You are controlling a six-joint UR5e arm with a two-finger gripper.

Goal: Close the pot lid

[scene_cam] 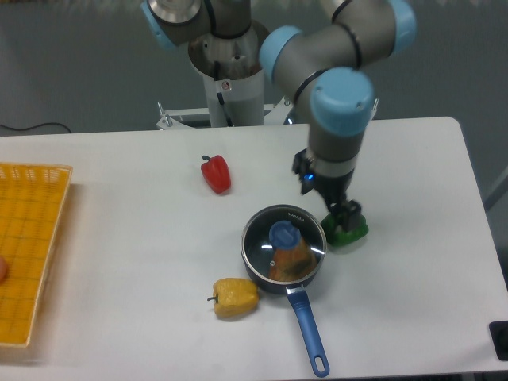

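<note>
Lid on the pot, tool off to one side.

The lid (283,244) sits flat on the pot (270,278), its blue knob at the centre and something orange showing through the glass; both lie to the lower left of the tool (343,213), apart from it, with the pot's blue handle pointing toward the desk's (413,262) near edge. The tool hangs high over the green pepper (349,230), holding nothing; whether its fingers are spread or together I cannot tell. A yellow pepper (235,297) lies beside the pot, farther from the tool. A red pepper (216,174) lies well to the tool's left. A yellow basket (28,246) sits at the desk's far left edge.
</note>
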